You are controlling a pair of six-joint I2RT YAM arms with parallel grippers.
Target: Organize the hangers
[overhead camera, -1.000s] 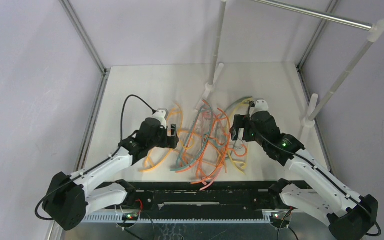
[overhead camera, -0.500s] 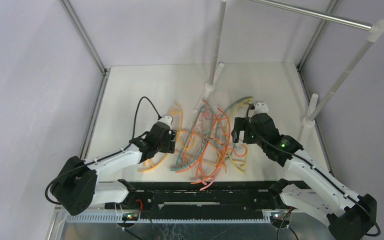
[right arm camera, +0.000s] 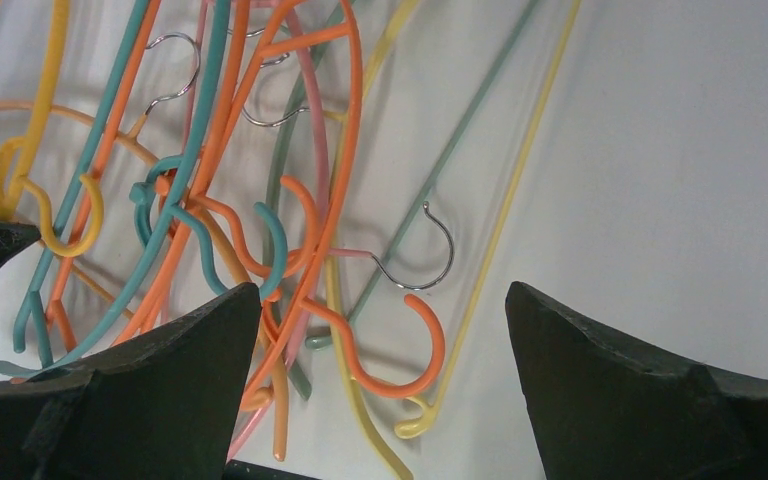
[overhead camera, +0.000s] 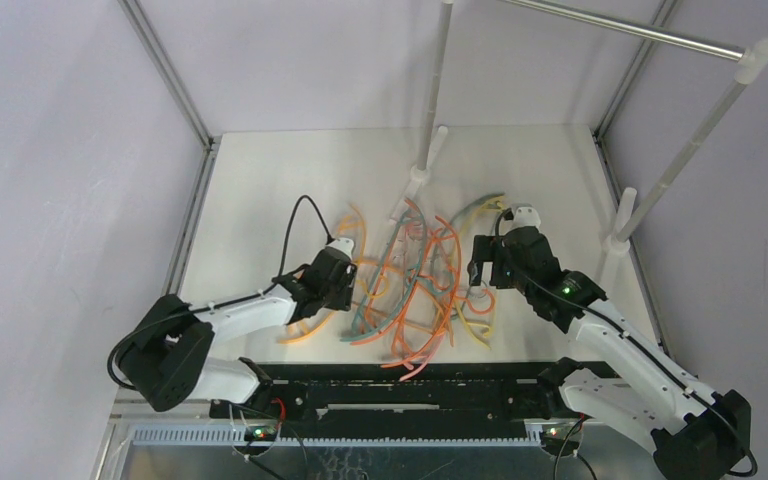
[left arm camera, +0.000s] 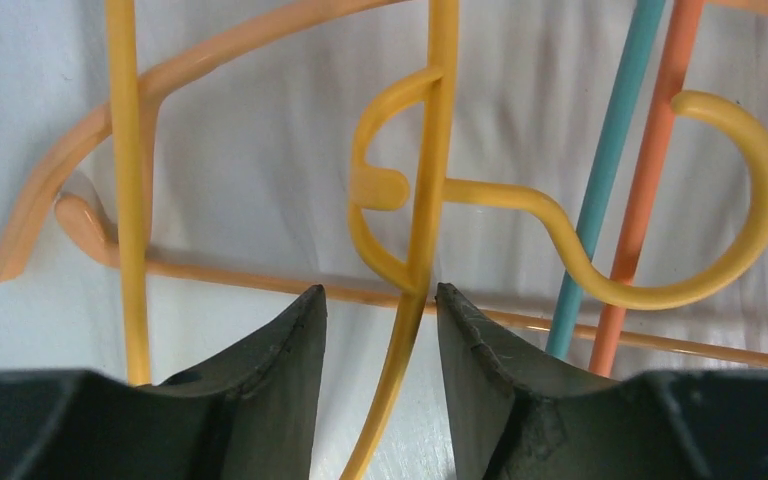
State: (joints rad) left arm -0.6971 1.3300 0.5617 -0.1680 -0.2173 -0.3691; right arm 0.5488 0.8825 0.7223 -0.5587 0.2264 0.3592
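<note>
White table [overhead camera: 260,180] is carrying the hangers [overhead camera: 410,290], tangled mid-surface. Left wrist view is showing the left gripper [left arm camera: 380,295] narrowly apart, straddling a yellow hanger [left arm camera: 430,150], unclamped. Right gripper [right arm camera: 382,290] is hovering wide apart over them.

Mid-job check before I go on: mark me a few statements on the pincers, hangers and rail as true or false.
1. The left pincer straddles a yellow hanger at its bar. True.
2. The right pincer grips an orange hanger. False: it stands wide open over the pile, holding nothing.
3. A hanger hangs on the steel rail. False: the hangers in view lie heaped on the table.
4. At least one hanger has a metal hook. True.
</note>
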